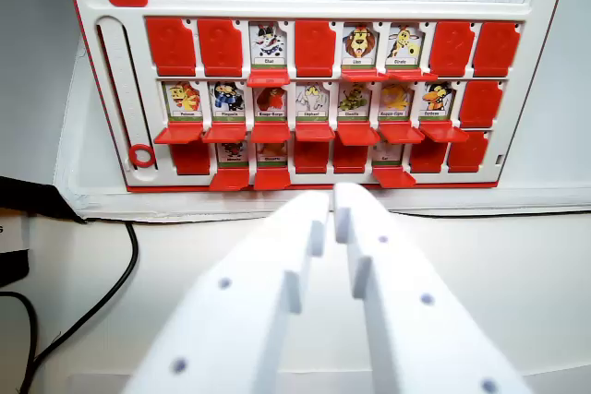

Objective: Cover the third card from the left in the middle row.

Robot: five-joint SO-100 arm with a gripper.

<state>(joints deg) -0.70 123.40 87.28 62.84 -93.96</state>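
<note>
On the far left a black cable loops across the white table, clear of the game board. The board's slider track with its red ring runs down its left side. Next come the three rows of flaps. In the middle row the cards stand open with their red flaps folded down in front; the third card from the left, a reddish bird, sits between a dark-clad figure and an elephant, its flap lying flat below it.

The gripper hovers short of the board's near edge, a little to the wrist view's right of that card, jaws nearly together with only a thin slit between them and nothing held.

To do this well, I would say the tip should shift left, catch only that flap's front lip and tip it up. The neighbouring flaps touch side by side, so there is little sideways room. Above the table there is plenty.
</note>
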